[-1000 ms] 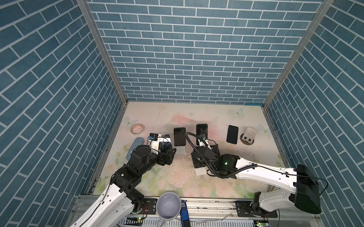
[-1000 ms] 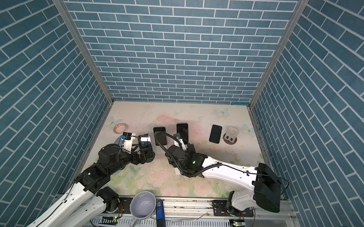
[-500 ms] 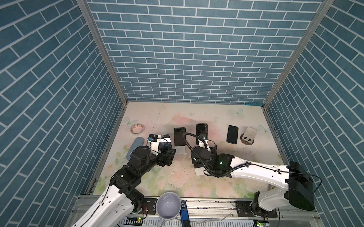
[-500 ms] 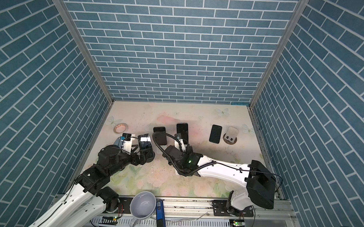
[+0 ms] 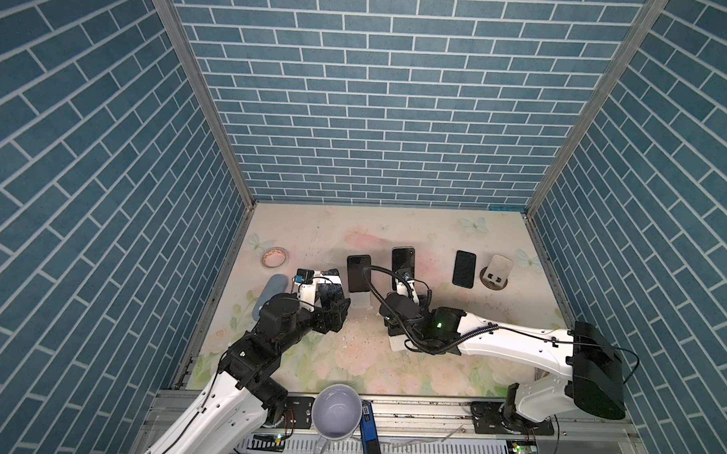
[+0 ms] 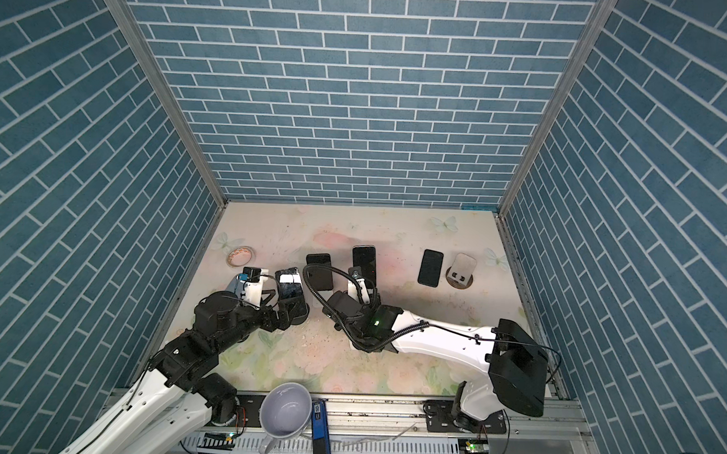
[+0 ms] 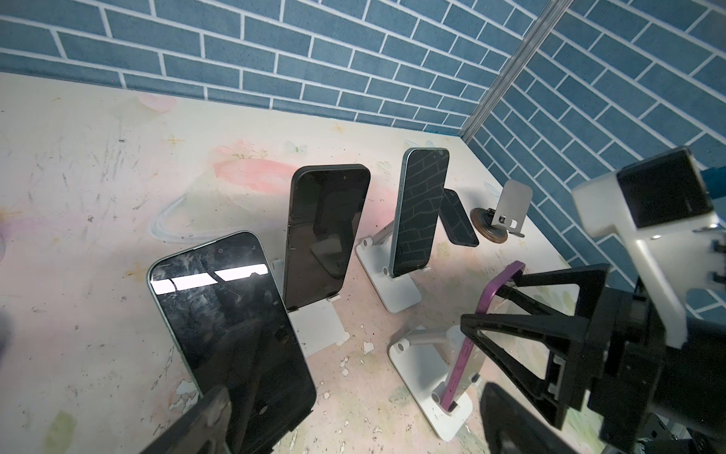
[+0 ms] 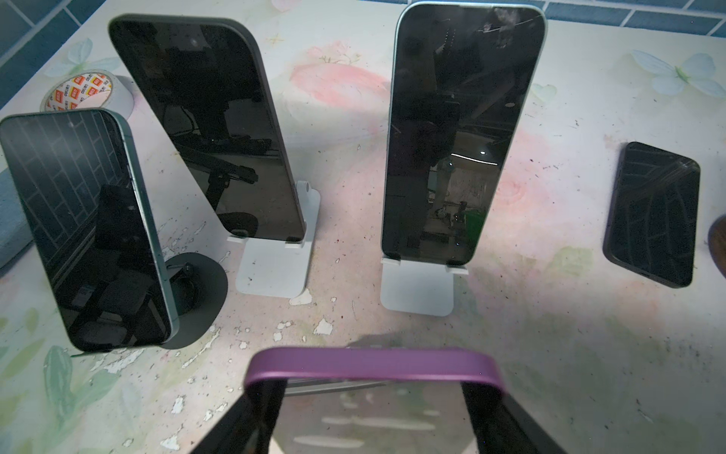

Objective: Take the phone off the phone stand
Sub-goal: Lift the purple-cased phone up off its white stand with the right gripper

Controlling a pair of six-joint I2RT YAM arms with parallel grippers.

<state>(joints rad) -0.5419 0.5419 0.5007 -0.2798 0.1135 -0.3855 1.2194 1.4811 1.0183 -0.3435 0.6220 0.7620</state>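
- Currently, the right tool (image 8: 371, 389) is clamped on the side edges of the purple phone (image 8: 373, 363).
- That phone leans on its white stand (image 7: 420, 373), at 6 o'clock from the tall phone (image 5: 402, 258) on the counter (image 5: 452, 364).
- The left tool (image 7: 353, 397), at 9 o'clock of it, gapes wide.

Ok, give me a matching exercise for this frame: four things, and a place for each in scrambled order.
1 purple phone
2 tape
3 mug
4 flat phone

A on the front rail
B beside the empty stand
C between the fingers of the right pincer
D far left of the table

Pairs: 1-C, 2-D, 3-A, 4-B
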